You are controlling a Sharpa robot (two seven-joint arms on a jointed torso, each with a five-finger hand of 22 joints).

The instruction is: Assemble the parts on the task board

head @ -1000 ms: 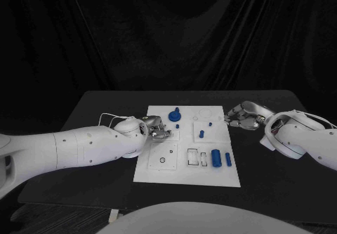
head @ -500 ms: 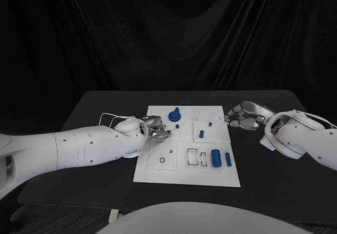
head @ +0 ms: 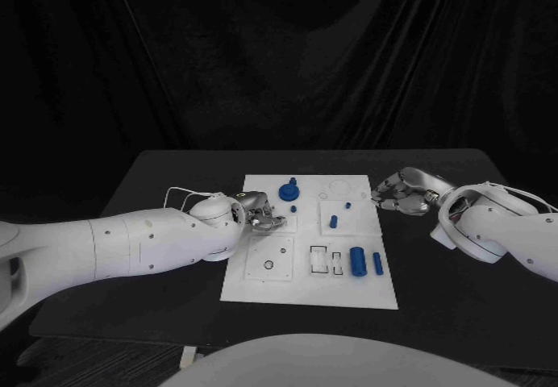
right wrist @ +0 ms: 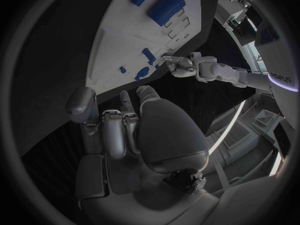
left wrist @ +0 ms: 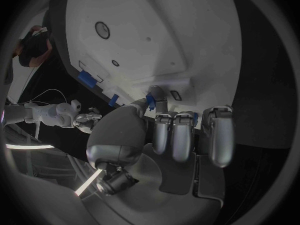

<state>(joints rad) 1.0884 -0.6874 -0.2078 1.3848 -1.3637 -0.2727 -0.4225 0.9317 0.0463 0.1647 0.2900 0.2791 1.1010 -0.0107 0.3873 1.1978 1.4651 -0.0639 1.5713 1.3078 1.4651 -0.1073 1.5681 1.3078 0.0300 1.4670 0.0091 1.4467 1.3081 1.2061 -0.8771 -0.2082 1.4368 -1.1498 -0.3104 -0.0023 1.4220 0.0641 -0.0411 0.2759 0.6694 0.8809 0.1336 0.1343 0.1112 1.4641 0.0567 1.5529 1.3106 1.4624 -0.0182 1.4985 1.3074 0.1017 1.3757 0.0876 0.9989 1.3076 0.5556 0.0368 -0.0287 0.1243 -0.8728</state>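
Head view: the white task board [head: 312,278] lies mid-table. The left hand [head: 260,214] hovers over the board's left edge. Blue parts sit at the far edge, mid-board and the near right corner [head: 358,262]. The right hand [head: 399,193] rests curled beside the far right corner.

Left wrist view: a small blue part [left wrist: 150,101] stands on the board just beyond the left hand's fingertips.

Right wrist view: the right hand [right wrist: 125,130] is closed and holds nothing.

Judgement: grip the part, align it squarely over its seat, lower slowly, release only once seated.
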